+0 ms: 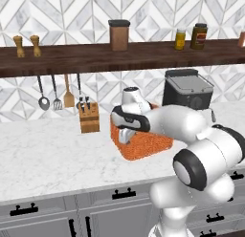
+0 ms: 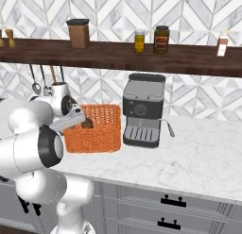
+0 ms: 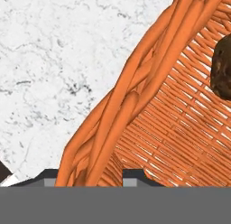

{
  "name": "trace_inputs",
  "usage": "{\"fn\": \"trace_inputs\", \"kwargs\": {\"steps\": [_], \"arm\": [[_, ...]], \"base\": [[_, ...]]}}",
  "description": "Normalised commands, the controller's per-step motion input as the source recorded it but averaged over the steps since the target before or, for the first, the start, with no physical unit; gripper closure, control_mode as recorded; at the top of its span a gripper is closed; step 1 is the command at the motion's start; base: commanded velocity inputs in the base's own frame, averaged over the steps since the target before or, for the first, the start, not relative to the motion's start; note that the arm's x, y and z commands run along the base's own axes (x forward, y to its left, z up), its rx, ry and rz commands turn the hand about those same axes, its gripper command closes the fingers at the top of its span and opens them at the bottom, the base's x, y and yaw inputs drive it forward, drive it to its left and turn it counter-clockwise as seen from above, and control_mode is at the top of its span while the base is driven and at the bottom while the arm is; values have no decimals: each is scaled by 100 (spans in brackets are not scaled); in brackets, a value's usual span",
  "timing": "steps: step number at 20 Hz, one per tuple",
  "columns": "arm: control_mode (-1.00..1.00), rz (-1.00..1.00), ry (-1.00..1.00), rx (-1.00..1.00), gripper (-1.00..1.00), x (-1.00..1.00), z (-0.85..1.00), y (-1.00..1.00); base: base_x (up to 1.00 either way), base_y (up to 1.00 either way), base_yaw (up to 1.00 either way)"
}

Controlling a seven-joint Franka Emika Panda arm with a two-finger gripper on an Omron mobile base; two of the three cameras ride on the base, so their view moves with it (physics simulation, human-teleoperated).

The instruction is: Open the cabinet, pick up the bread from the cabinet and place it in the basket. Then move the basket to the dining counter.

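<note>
A: Hand view first. What has the tool [image 3: 83, 184] got?
B: Its tips sit either side of the braided rim of the basket [image 3: 135, 105], clamped on that rim. The left base view shows the tool [image 1: 125, 135] down at the basket's [image 1: 146, 144] near left edge.

A: What's inside the basket?
B: The bread [image 3: 222, 67], a dark brown lump lying on the woven floor, off toward the far side from the tips. From the right base view the bread [image 2: 87, 124] shows just past the tool [image 2: 81, 120], inside the basket [image 2: 94, 134].

A: And where does the basket stand?
B: On the white marble worktop [image 1: 43, 155], above grey drawers with black handles. A coffee machine [image 2: 143, 110] stands just beside it, and a knife block [image 1: 89, 118] is on its other side, a little apart.

A: Other containers?
B: On the wooden shelf [image 2: 189, 58]: a brown canister [image 2: 78, 33] with a dark lid and two jars [image 2: 160, 39], contents too small to tell
</note>
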Motion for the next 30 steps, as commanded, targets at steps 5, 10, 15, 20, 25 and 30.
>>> {"fn": "trace_inputs", "kwargs": {"steps": [5, 10, 15, 20, 25, 30], "arm": [[-100, 28, 0, 0, 100, -55, 15, -4], [-100, 40, -4, -7, 100, -100, 81, 1], [-100, 52, -8, -9, 100, -100, 62, 12], [-100, 54, -3, -1, 100, -33, 60, 0], [-100, 58, -3, 0, 100, 6, 40, -2], [-100, 44, 1, 0, 100, 58, 0, -26]], "base": [[0, 0, 0], [0, 0, 0], [0, 0, 0], [0, 0, 0], [0, 0, 0], [0, 0, 0]]}}
